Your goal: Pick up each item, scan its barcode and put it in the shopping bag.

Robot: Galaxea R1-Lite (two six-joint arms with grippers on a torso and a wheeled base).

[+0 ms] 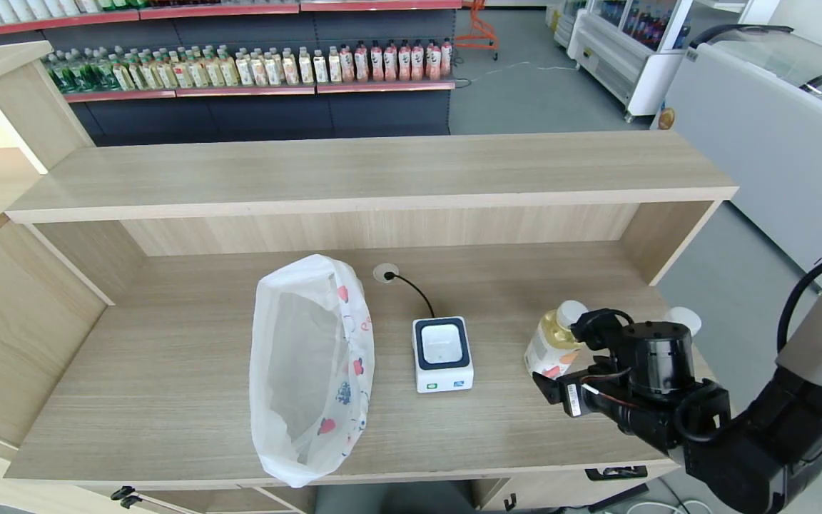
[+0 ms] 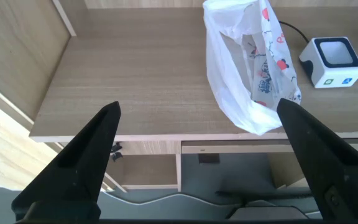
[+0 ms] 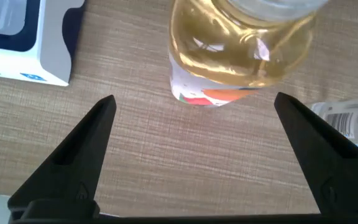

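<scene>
Reading left to right, scanner (image 1: pixel 442 353) as reference. Far left of scanner: left gripper (image 2: pixel 197 106) spread wide, gripping nothing, hanging near the counter (image 1: pixel 168 357) front edge. Just left of scanner: shopping bag (image 1: pixel 311 371), white with small prints, lying on the counter, mouth gaping open. Scanner itself sitting flat, window up, black cable (image 1: pixel 411 289) running to a hole behind it. Right of scanner, near it: bottle (image 1: pixel 552 348) of yellow drink, white cap, standing on the counter, not lifted. Right gripper (image 3: pixel 194 98) at that bottle, fingers wide apart, released, bottle at the gap between the tips, no contact visible. Further right of scanner: second bottle (image 1: pixel 683 319), white cap showing past the right wrist, rest mostly hidden; clear labelled body at the right wrist view's edge.
</scene>
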